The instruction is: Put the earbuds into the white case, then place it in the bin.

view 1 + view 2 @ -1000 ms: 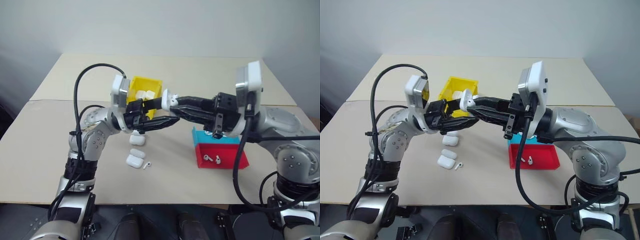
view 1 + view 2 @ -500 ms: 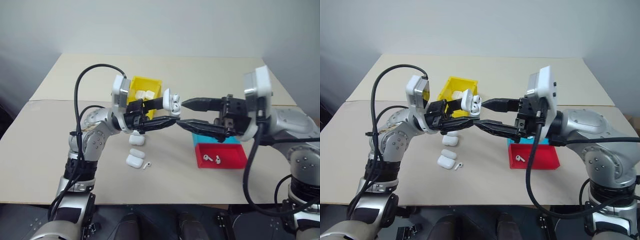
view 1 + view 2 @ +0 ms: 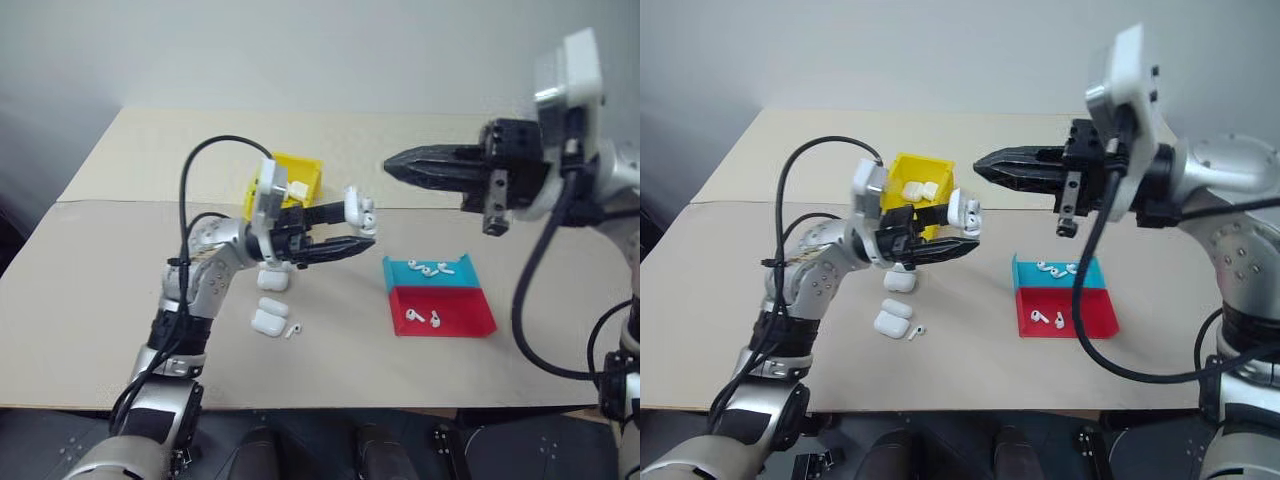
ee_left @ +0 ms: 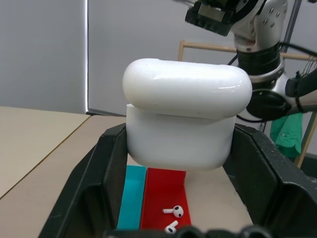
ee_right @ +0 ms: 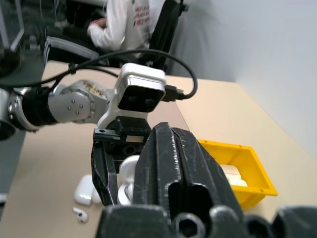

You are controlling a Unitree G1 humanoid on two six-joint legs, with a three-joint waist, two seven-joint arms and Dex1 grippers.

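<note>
My left gripper (image 3: 358, 224) is shut on a white case (image 3: 354, 204) and holds it in the air, right of the yellow bin (image 3: 296, 178). In the left wrist view the case (image 4: 184, 119) stands upright between the fingers (image 4: 106, 173), its lid open. My right gripper (image 3: 392, 163) is shut with nothing in it, higher than the case, to its right and apart from it. Earbuds lie in the teal tray (image 3: 430, 268) and the red tray (image 3: 417, 317). One loose earbud (image 3: 292, 330) lies on the table.
The bin holds a few white cases (image 3: 921, 188). Two more cases (image 3: 271, 300) lie on the table below the left gripper. The teal tray (image 3: 400, 274) and red tray (image 3: 460, 318) sit one behind the other at the right. A person (image 5: 130, 20) sits beyond the table.
My right gripper opened off the case, drew back to the right, rose and shut. The left gripper kept the case and shifted slightly right. The teal tray is now uncovered.
</note>
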